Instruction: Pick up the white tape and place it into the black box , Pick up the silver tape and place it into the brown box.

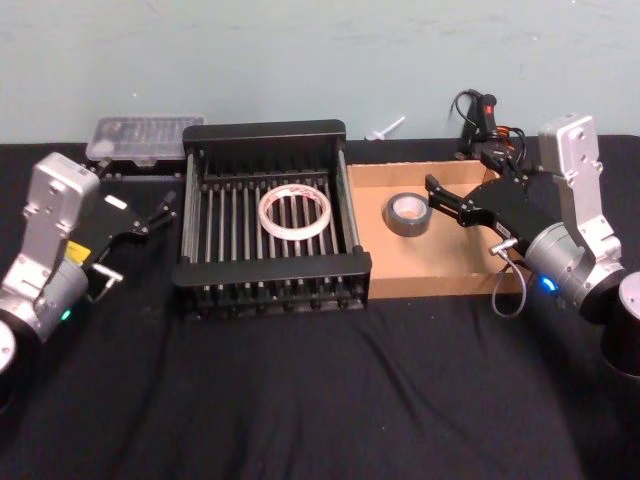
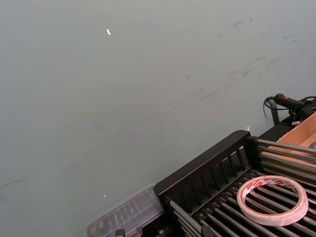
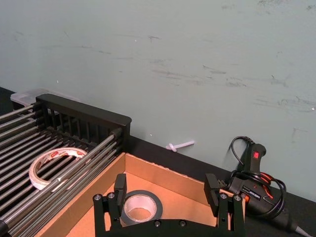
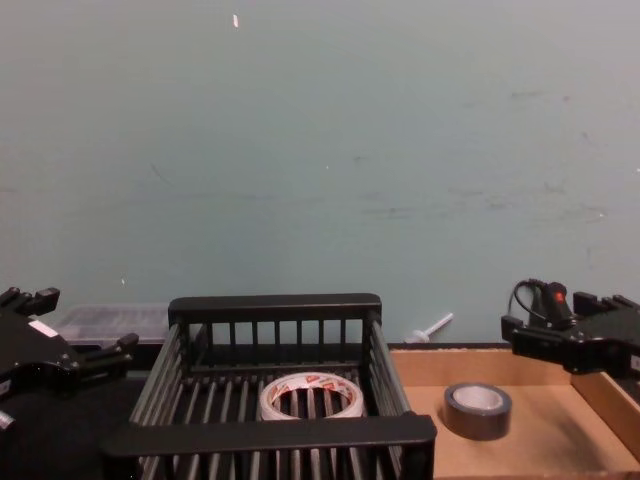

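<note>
White tape (image 1: 295, 213) flat mid black box (image 1: 270, 288); silver tape (image 1: 408, 216) near left wall of brown box (image 1: 440, 285). Right gripper (image 1: 443, 200) spread, empty, just beside it: lift straight clear. Left gripper (image 1: 155, 215) spread, parked.

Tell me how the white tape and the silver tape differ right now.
The white tape is a wide, thin ring with red print inside; the silver tape is smaller, thicker and dull grey. The white tape lies in the black box, the silver tape in the brown box. Both lie flat, ungripped.
</note>
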### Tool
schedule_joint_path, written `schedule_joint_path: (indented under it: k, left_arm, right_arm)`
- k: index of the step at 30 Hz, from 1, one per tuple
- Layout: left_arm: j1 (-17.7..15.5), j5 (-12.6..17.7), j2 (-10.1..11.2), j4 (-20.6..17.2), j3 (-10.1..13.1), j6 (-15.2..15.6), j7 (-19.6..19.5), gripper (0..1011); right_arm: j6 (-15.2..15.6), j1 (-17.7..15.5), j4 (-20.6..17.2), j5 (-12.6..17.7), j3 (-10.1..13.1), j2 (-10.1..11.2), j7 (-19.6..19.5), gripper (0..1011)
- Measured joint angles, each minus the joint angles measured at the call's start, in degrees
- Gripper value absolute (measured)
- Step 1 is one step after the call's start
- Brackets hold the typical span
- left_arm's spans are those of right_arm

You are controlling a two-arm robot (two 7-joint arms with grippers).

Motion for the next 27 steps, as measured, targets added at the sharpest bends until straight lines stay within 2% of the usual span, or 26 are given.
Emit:
schedule_joint_path:
  k: [27]
  left_arm:
    - [0.0,0.0,0.0,0.0,0.0,0.0,0.0,1001]
  right_arm:
    - [0.1,0.0,0.0,0.1,0.0,0.0,0.0,1002]
